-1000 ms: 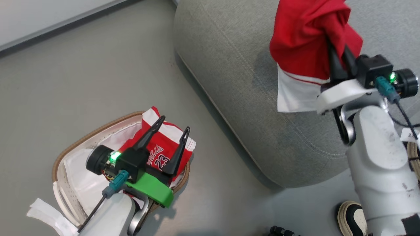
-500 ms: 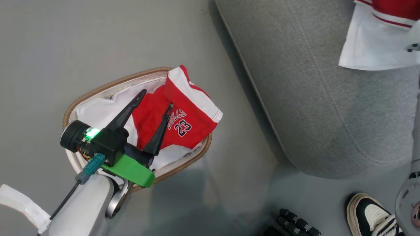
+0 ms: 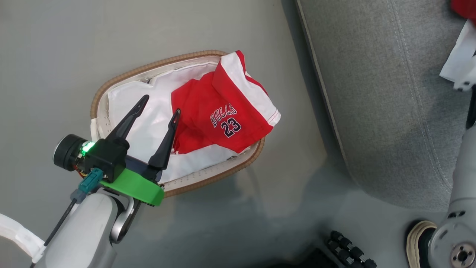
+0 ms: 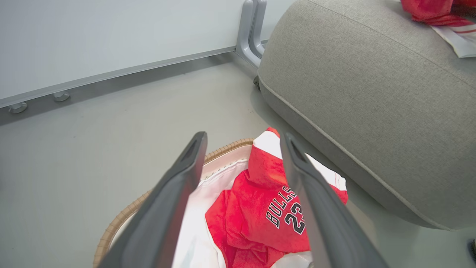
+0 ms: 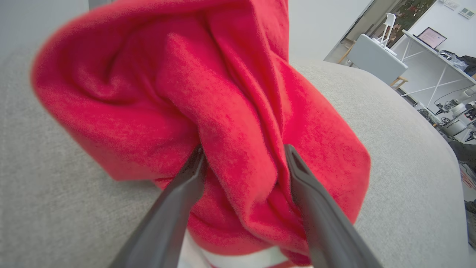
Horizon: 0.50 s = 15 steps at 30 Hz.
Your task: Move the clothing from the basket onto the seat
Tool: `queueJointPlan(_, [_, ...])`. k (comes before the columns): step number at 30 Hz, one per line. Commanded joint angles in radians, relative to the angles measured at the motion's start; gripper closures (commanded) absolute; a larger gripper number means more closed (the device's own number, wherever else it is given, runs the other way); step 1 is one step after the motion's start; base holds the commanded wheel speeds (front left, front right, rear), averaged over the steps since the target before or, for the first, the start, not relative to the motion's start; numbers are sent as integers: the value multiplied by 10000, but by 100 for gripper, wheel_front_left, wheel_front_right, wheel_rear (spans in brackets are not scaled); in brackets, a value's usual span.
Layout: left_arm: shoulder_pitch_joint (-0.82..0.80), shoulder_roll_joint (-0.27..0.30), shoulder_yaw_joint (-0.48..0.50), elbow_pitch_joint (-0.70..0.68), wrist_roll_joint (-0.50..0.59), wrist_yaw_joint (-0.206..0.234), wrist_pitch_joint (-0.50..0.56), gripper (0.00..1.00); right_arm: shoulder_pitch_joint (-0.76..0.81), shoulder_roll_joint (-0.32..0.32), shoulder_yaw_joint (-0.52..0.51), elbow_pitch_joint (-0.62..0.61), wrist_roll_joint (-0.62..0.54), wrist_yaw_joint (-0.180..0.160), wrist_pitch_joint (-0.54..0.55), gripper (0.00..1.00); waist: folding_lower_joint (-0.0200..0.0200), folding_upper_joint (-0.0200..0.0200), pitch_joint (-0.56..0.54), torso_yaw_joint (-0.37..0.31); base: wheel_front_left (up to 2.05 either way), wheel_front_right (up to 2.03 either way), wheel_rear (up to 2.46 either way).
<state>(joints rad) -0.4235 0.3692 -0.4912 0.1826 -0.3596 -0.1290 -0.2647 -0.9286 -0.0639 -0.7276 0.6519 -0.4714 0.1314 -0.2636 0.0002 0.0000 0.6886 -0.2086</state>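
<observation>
The robot's left gripper (image 3: 161, 104) hovers over the near-left end of the basket (image 3: 122, 76), forearm angled up from the lower left, its two long dark fingers spread wide and holding nothing. Beneath them lies the white liner (image 3: 137, 111), smooth and loosely folded inside the oval basket, which has a brown woven rim and stands on the bare grey floor (image 3: 55, 56). A bright red garment (image 3: 223, 111) printed "BULLS 23" sits crumpled in the basket's right half, its white-trimmed edge spilling over the rim towards the seat (image 3: 383, 93). In the left wrist view, a pale wall panel (image 4: 111, 37) runs along the far side of the floor. A strip of floor separates the basket from the seat, a large grey cushion of coarse woven fabric with rounded corners and stitched seams. At the near right, a shoe (image 3: 414, 238) shows beside the pale right forearm (image 3: 461, 186), which reaches up over the seat. There the right gripper (image 5: 243, 149) has its jaws parted, the second red garment (image 5: 167, 93) bunched in soft folds between them, over the seat cushion.
</observation>
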Motion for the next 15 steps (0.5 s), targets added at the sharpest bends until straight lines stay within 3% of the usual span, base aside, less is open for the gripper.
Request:
queueJointPlan(1, [30,-81,79,71,-15,-33,6,0,424,23,64,-103,163,-14,-17,0,-2,0,-185,13,0,0,0])
queueJointPlan(15, [778,-868,1248,1161,148,-34,6,0,3536,111,2906,-1859,2644,-14,-17,0,-2,0,-2065,256,0,0,0])
